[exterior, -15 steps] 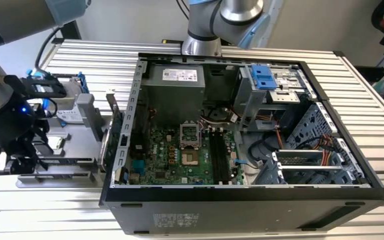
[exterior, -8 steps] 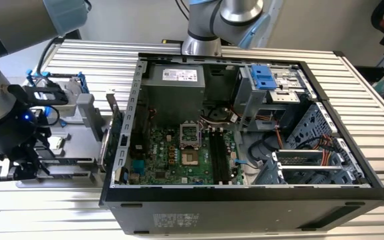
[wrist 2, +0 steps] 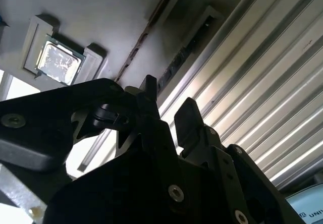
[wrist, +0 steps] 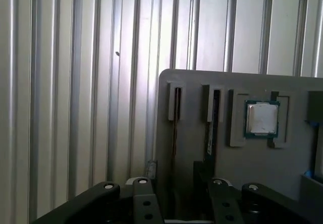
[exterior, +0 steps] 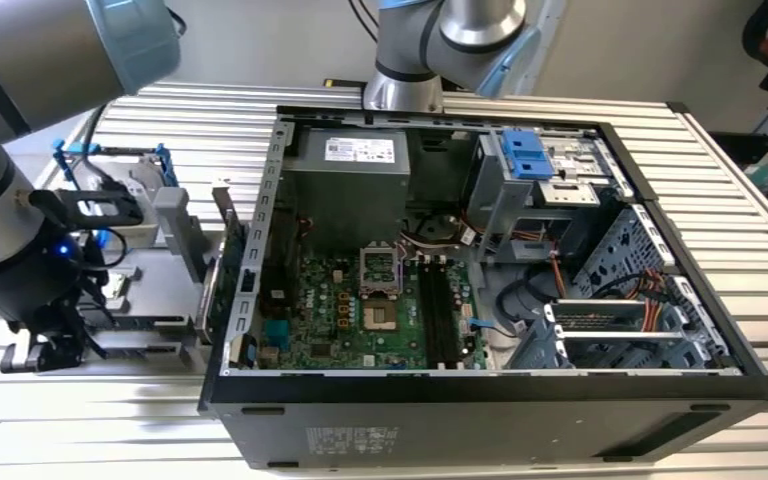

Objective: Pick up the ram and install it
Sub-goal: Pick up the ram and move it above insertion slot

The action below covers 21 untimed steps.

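The ram (wrist: 215,118) stands on edge in a slot of a grey holder tray (wrist: 192,82), showing as a thin dark green strip with a small label. In the second wrist view the ram (wrist 2: 184,57) runs down toward the gap between my fingers. My gripper (wrist: 179,193) hovers just over the tray's slotted end, open, with nothing held. The gripper (wrist 2: 169,105) has two black fingertips (wrist 2: 149,95) standing apart. In the exterior view my gripper (exterior: 51,345) is low on the table, off the exterior view's left of the open computer case (exterior: 491,390).
A thin brownish edge sits in the neighbouring slot (wrist: 175,118). A processor chip (wrist: 262,118) lies in a pocket of the same tray. The case's motherboard (exterior: 357,310) has dark memory slots (exterior: 440,310) beside the processor socket. The table top (exterior: 758,200) is ribbed aluminium.
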Motion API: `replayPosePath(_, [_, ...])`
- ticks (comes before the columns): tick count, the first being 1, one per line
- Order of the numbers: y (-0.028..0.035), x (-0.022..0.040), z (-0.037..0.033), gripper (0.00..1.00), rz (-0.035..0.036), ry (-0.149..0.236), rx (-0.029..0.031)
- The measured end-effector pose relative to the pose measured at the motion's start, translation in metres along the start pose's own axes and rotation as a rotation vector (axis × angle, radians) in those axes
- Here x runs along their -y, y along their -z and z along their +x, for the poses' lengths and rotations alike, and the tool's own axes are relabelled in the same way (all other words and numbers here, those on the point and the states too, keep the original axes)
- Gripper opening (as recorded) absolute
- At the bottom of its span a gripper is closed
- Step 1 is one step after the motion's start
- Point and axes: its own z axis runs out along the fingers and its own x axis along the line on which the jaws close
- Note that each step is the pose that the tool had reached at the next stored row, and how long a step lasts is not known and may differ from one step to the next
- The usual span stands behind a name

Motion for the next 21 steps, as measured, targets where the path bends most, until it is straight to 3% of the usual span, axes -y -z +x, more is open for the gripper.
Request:
replayPosePath(14, [-0.0252,0.0036,0.0011,1.00,0.0005,-0.008,0.0000])
replayPosePath(21, [-0.0330,0.0044,-0.0052,1.00,-0.0007,-0.009,0.0001])
